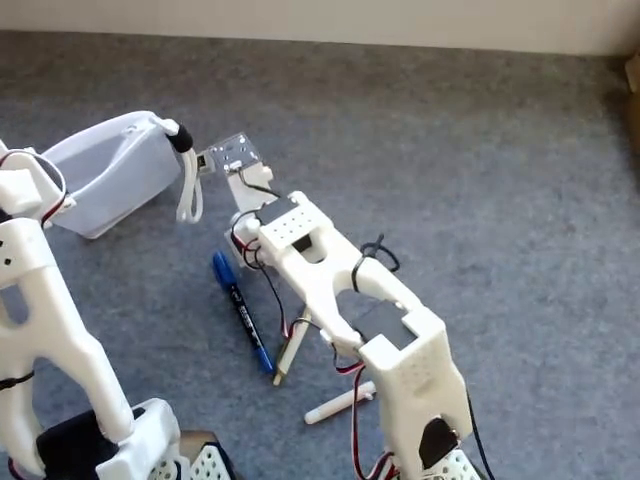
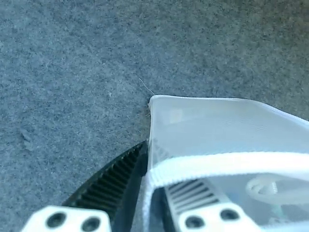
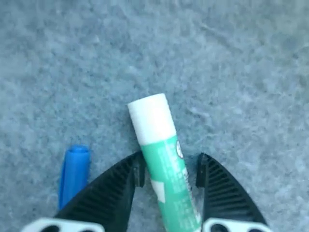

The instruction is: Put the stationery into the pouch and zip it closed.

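Observation:
The translucent white pouch [image 1: 100,175] lies at the far left with its mouth turned up. My left gripper [image 2: 150,162] is shut on the pouch's rim [image 2: 217,164]; one finger shows through the fabric. My right gripper [image 3: 169,169] points down at the carpet, open, with a finger on each side of a green glue stick [image 3: 161,145] with a white cap. Beside it lies a blue pen [image 3: 74,171]. In the high view the right gripper [image 1: 243,222] is just past the capped end of the blue pen [image 1: 240,310], and the arm hides the glue stick.
A wooden pencil [image 1: 291,352] and a white stick [image 1: 338,402] lie on the grey carpet [image 1: 480,180] under the right arm. The pouch's white strap [image 1: 190,190] loops out between pouch and right gripper. The left arm [image 1: 25,250] rises along the left edge.

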Available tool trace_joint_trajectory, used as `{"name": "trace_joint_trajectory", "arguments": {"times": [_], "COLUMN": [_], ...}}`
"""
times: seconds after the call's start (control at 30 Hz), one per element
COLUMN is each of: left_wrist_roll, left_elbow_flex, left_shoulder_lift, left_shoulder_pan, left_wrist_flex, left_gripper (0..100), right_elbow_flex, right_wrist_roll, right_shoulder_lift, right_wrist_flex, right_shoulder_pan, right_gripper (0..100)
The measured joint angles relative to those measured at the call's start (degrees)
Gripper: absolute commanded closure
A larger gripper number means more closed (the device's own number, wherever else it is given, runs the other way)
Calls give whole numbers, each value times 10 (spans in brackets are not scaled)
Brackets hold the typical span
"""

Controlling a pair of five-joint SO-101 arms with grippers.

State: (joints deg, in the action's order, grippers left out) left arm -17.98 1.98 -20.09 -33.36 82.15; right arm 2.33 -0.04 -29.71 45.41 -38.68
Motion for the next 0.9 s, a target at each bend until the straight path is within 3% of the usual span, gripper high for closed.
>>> {"name": "trace_joint_trajectory", "arguments": {"times": [0.1, 0.47, 0.9], "left_wrist_roll": [0, 0, 11], "left_elbow_flex": [0, 0, 0], "left_shoulder_lift": [0, 0, 0], "left_shoulder_pan": [0, 2, 137], "left_wrist_flex": [0, 0, 3], "left_gripper": [970, 970, 969], "right_elbow_flex": [5, 25, 24], "right_wrist_roll": [35, 75, 75], "right_shoulder_lift": [0, 11, 90], "right_wrist_flex": [16, 89, 114], "right_shoulder_pan": [4, 61, 151], "right_gripper": [996, 994, 994]}}
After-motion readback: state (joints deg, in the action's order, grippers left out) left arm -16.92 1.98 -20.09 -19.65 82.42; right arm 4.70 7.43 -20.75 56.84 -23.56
